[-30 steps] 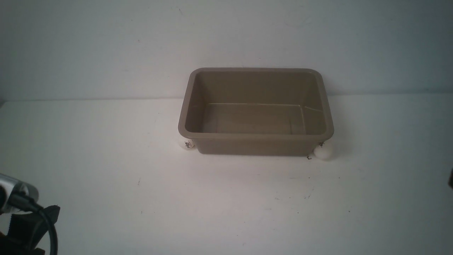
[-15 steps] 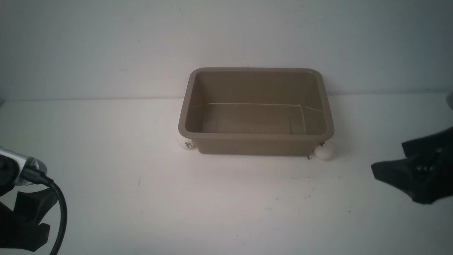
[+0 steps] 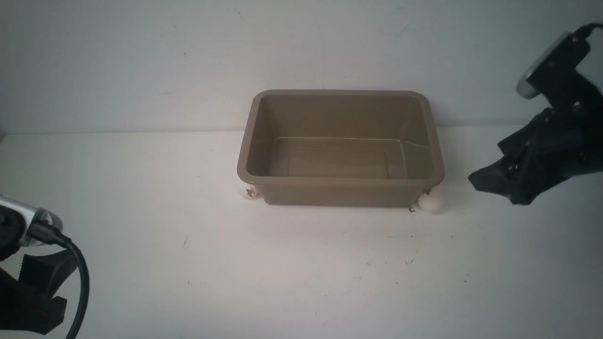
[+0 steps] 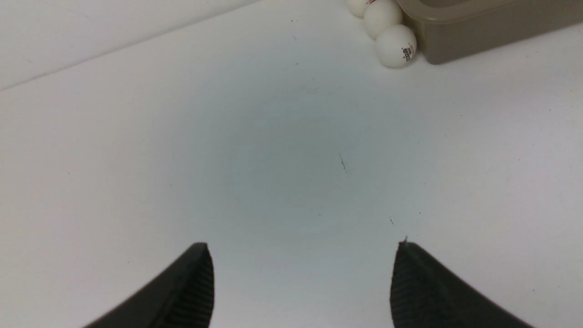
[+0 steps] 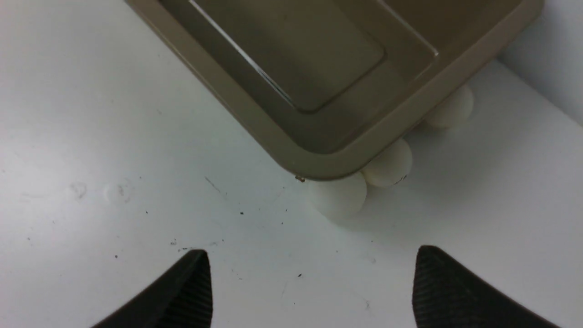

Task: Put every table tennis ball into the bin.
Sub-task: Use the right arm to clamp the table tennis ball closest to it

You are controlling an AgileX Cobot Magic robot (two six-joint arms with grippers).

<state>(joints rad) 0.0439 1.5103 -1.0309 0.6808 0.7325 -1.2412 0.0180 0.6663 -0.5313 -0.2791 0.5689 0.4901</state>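
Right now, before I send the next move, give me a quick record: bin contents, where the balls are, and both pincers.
bin: middle of the table, nothing inside
left balls: three in a row beside the bin's left wall
right balls: three along the bin's right wall, partly under the rim
left pincer: open, empty, high over bare table, well short of the left balls
right pincer: open, empty, up in the air to the bin's right, facing its near right corner

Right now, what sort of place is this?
Likely a robot test bench, not a home: a plain white table against a blank wall, with a taupe bin and table tennis balls tucked beside it.
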